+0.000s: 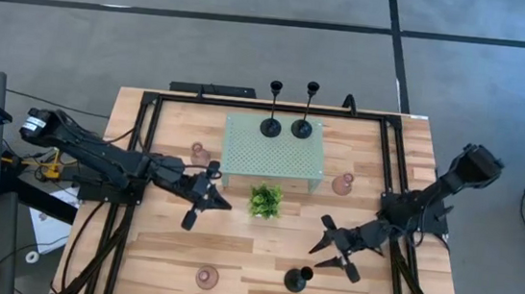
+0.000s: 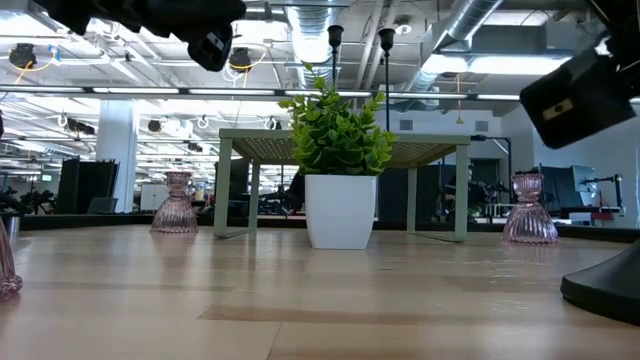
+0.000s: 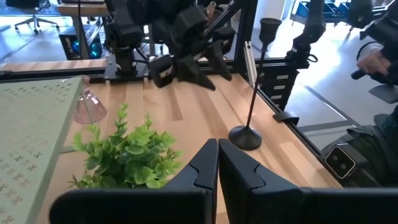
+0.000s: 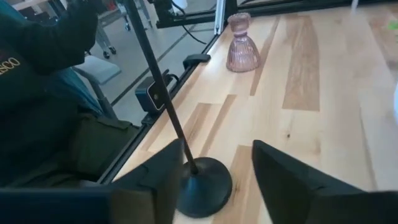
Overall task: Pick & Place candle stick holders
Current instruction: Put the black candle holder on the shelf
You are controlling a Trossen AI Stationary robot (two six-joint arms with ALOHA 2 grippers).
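Candlestick holders sit spread over the desk [image 1: 165, 253] around the small potted plant [image 1: 264, 200]. We see one black holder [image 1: 296, 280] standing upright on the desk, on the right arm's side of the plant and nearer the front edge. The right hand [image 1: 333, 250] is just beside it with its fingers apart; in the right wrist view the black holder's [image 4: 198, 186] round base stands between those fingers [image 4: 155, 180], which do not grip the stem. That view also shows a pink glass holder [image 4: 242, 51] farther along the desk and a seated person in dark clothing beyond the edge, which the high view lacks. Behind the plant, two more black holders [image 1: 271, 126] [image 1: 302, 126] stand on the mint-green perforated stand [image 1: 274, 148]. The high view shows pink holders to each side of the stand [image 1: 198, 150] [image 1: 342, 184] and one near the front edge [image 1: 206, 277]. The left hand [image 1: 201, 199] hangs beside the plant, closed and empty.
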